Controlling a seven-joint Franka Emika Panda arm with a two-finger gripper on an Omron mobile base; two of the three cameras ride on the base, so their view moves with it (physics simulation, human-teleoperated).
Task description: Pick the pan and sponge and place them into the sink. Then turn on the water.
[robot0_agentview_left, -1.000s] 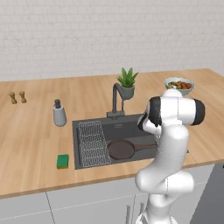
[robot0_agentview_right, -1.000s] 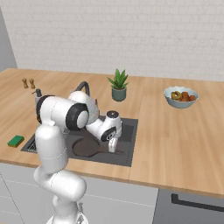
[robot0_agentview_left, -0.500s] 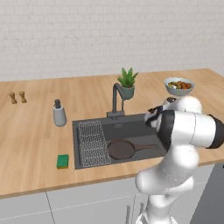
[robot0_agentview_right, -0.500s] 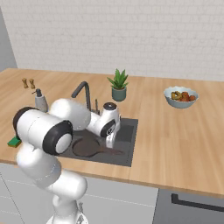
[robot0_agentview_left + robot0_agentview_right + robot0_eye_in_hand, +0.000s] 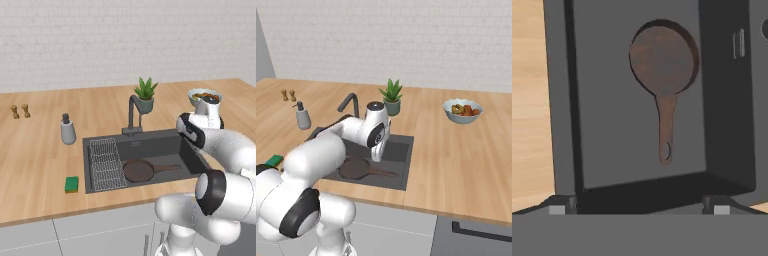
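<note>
The dark brown pan lies flat on the floor of the dark grey sink, its straight handle pointing right toward my hand. My gripper hovers open above the sink's right end, its fingertips wide apart with nothing between them, well clear of the pan. The green sponge rests on the counter left of the sink, also seen as the sponge past my arm. No water falls from the curved faucet.
A wire rack fills the sink's left part. A soap dispenser stands left of the sink, a potted plant behind the faucet, a bowl of food at the right, and two small shakers at the far left.
My arm's elbow has swung down and toward the cameras, and the hand has shifted a little to the right over the sink. The pan and sponge have stayed where they were.
</note>
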